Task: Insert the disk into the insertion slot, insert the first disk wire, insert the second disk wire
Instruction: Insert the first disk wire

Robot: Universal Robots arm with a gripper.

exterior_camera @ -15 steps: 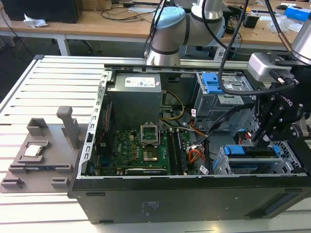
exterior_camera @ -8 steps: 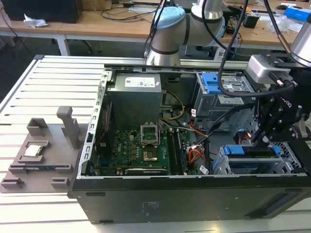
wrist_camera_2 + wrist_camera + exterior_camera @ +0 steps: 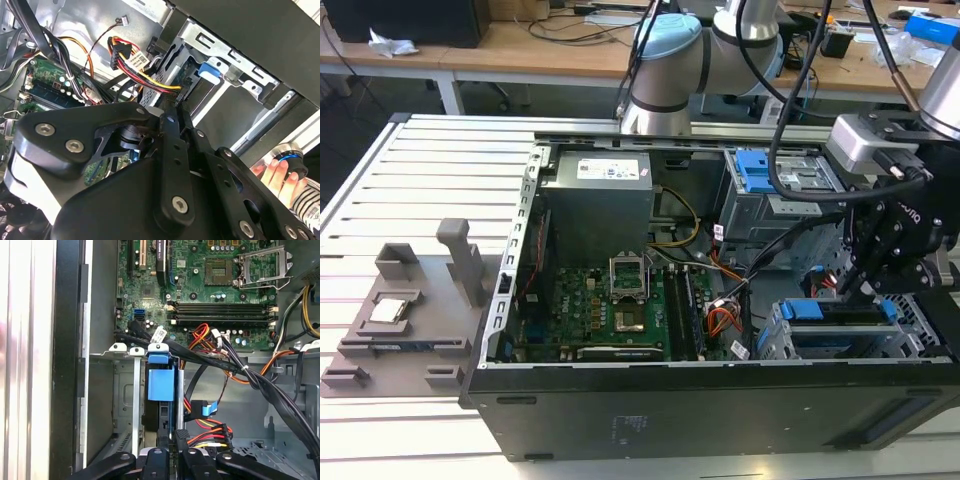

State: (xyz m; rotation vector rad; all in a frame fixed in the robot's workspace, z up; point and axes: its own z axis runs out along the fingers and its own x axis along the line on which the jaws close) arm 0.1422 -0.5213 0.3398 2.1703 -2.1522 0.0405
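The disk (image 3: 161, 385) sits upright inside the insertion slot (image 3: 125, 402), and the gripper (image 3: 171, 439), seemingly clenched on the end of a disk wire (image 3: 150, 75), should press that end in straight and square, never tilted.

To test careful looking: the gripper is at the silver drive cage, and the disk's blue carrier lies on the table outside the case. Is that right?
One slip: the blue carrier is not on the table; the first wrist view shows it seated in the silver drive cage. The gripper is at that cage, as the exterior view shows.
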